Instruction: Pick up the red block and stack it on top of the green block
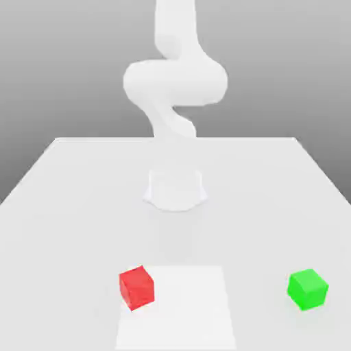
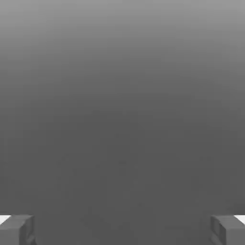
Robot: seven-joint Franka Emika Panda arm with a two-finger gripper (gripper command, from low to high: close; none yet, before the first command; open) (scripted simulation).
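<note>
1. At the near part of the white table (image 1: 82, 236), a paler four-sided patch (image 1: 188, 308) is lying toward the middle and extending to the picture's lower edge.
2. Over the left border of this patch, on the exterior view's left, the red block (image 1: 136, 288) is sitting with its sides turned at an angle to the table edges.
3. Well apart from it, on the exterior view's right, the green block (image 1: 308, 289) is sitting outside the patch, at about the same depth. It is likewise showing its top and two sides, and the space above its top face is standing open.
4. Beyond both blocks, near the middle of the table's width, the white robot base (image 1: 175, 190) is standing.
5. Above the base, the white arm (image 1: 175, 82) is bending through its rounded joints and running out past the upper edge of the exterior view.
6. Behind the table, the grey backdrop (image 1: 41, 68) is shading from light to dark downward.
7. In the hand view, the gripper (image 2: 122, 230) is standing wide, its two fingers (image 2: 16, 230) being held well apart at opposite sides before a plain grey background.
</note>
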